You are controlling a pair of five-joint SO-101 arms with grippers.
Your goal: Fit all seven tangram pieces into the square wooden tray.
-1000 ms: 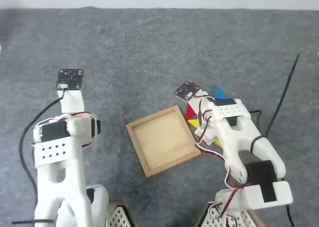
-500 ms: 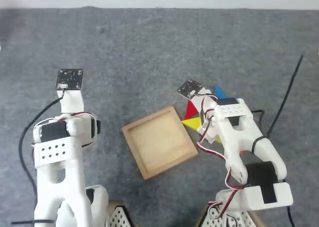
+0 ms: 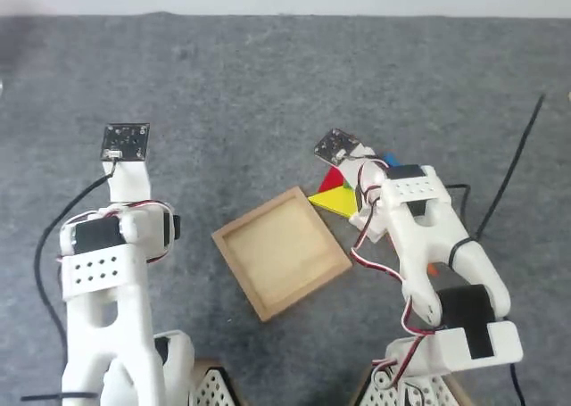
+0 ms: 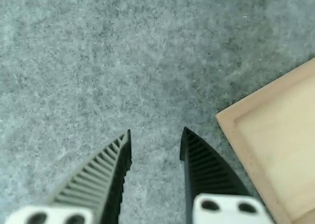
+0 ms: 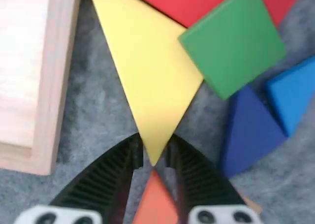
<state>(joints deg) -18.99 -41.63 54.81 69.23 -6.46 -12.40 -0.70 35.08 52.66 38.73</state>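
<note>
Tray [image 3: 280,252] is bare, so nothing is fitted yet and all seven placements remain. Right pincer [image 5: 153,148] is clenched on the tip of the yellow triangle [image 5: 147,76], just beside the tray's rim. Left pincer [image 4: 156,133] hangs parted and empty over the carpet [image 3: 223,85], near the tray's corner.

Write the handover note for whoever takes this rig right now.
Left claw: open, empty, over the carpet by the wooden tray.
Right claw: shut on the yellow triangle at its tip, beside the tray.
Red piece, green square, dark blue triangle, light blue piece and orange piece cluster next to it.
Done: no piece in the tray. Left: all seven.
</note>
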